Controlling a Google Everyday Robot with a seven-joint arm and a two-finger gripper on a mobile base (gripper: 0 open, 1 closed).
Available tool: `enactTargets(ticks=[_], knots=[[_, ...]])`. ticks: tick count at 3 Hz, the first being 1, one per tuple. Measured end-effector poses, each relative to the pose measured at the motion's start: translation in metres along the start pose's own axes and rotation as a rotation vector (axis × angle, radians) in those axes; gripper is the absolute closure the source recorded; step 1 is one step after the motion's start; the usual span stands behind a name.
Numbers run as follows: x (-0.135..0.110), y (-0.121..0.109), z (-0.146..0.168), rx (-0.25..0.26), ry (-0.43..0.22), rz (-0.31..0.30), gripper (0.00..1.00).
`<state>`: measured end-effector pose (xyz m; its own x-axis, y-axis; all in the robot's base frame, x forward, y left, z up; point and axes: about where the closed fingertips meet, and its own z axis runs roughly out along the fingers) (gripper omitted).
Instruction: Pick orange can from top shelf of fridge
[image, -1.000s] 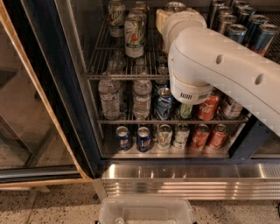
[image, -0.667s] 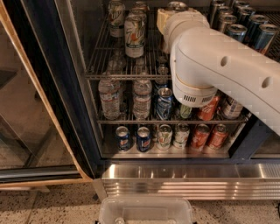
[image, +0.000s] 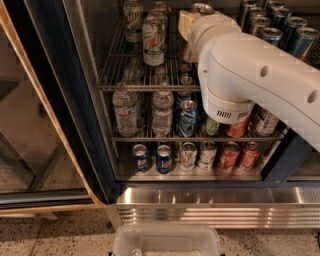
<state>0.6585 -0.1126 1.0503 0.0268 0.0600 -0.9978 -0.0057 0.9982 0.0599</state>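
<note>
Orange can (image: 201, 8) upright on top shelf (image: 145, 88) of fridge (image: 75, 110), mostly hidden behind my gripper (image: 186, 24), silver lid showing

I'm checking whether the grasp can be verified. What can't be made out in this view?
Camera view only.
- Gripper, at the top shelf: mostly hidden behind the white arm.
- Orange can: not identifiable; only a silver lid shows beside the gripper, body behind the arm.
- Middle-shelf cans at right: partly covered by the arm.
- Dark cans top right: back ones cut by the upper edge.
</note>
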Motion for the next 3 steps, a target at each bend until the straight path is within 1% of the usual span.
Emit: enactTargets(ticks=[1, 2, 3], knots=[[-0.010, 0.005, 0.002, -0.004, 0.020, 0.015, 1.00], [-0.053, 0.019, 0.008, 0.034, 0.032, 0.062, 1.00], [-0.053, 0.019, 0.008, 0.034, 0.032, 0.062, 1.00]])
